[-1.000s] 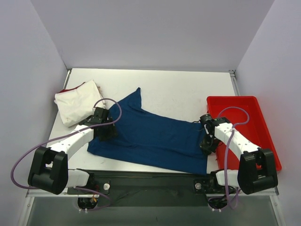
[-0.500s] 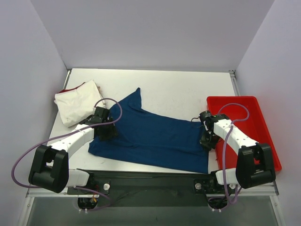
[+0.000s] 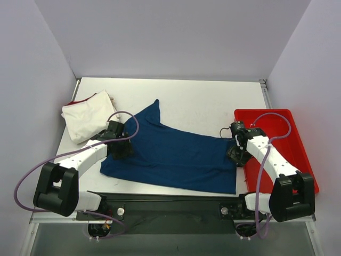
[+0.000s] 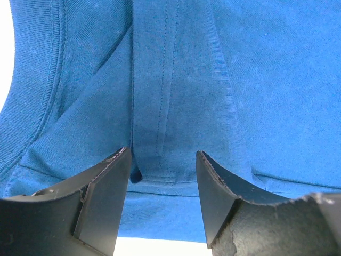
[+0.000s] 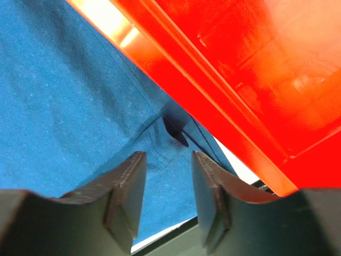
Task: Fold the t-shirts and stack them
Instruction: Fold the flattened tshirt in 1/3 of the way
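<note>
Blue t-shirt (image 3: 170,154): dark teal-blue fine-knit jersey, spread nearly flat at the bench's centre to 6 o'clock. The outline is a broad slab with one pointed lobe toward 11 o'clock.
Surface detail: the left wrist view shows a ribbed band, a double-stitched seam and a raised fold.
White t-shirt (image 3: 85,120): cream cloth in a rumpled, roughly square bundle at 10 o'clock, with a red edge on its far side. It lies apart from the blue t-shirt.
Left fingers (image 3: 120,151): at the blue t-shirt's 9 o'clock edge, standing wide with the raised fold lying between them. No grip is seen.
Right fingers (image 3: 236,155): at its 3 o'clock edge, parted narrowly above a small crease and holding nothing.
Red tray (image 3: 298,160): glossy hard plastic, rectangular with a raised rim, at 3 o'clock, just beside the blue t-shirt's edge.
Bench (image 3: 202,101): smooth white top.
</note>
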